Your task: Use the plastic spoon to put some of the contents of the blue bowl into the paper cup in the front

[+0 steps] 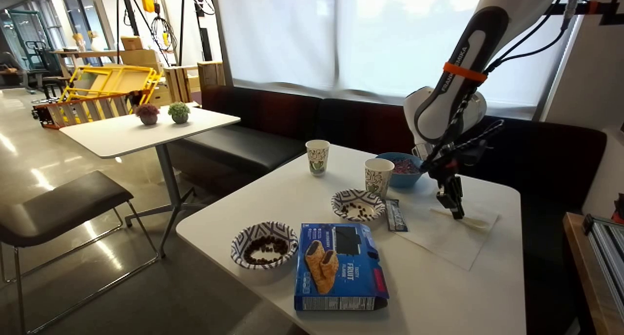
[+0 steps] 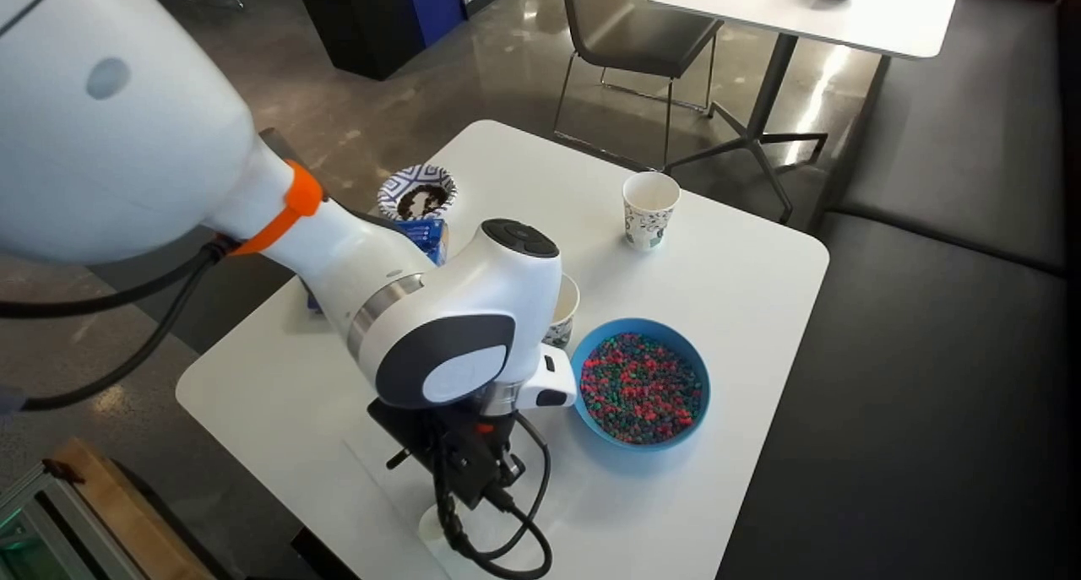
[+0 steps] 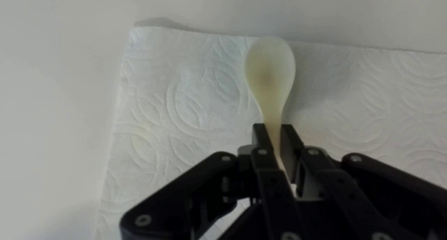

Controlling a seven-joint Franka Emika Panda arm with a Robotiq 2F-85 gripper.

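The whitish plastic spoon (image 3: pixel 270 68) lies over a white paper towel in the wrist view. My gripper (image 3: pixel 273 138) is closed around its handle, with a fingertip on each side, and the spoon's head points away from the gripper. The spoon (image 1: pixel 475 223) also shows low over the towel in an exterior view. The blue bowl (image 1: pixel 405 181) holds small red, green and dark pieces, seen from above in an exterior view (image 2: pixel 646 327). Two patterned paper cups stand upright: a cup beside the bowl (image 1: pixel 378 175) and a cup farther off (image 1: pixel 318 158).
The paper towel (image 1: pixel 451 245) lies under the gripper. Two patterned dishes, a near dish (image 1: pixel 265 264) and a smaller dish (image 1: pixel 358 217), hold dark round pieces. A blue box (image 1: pixel 341 276) and a wrapped bar (image 1: pixel 396 216) lie on the white table (image 1: pixel 429 296).
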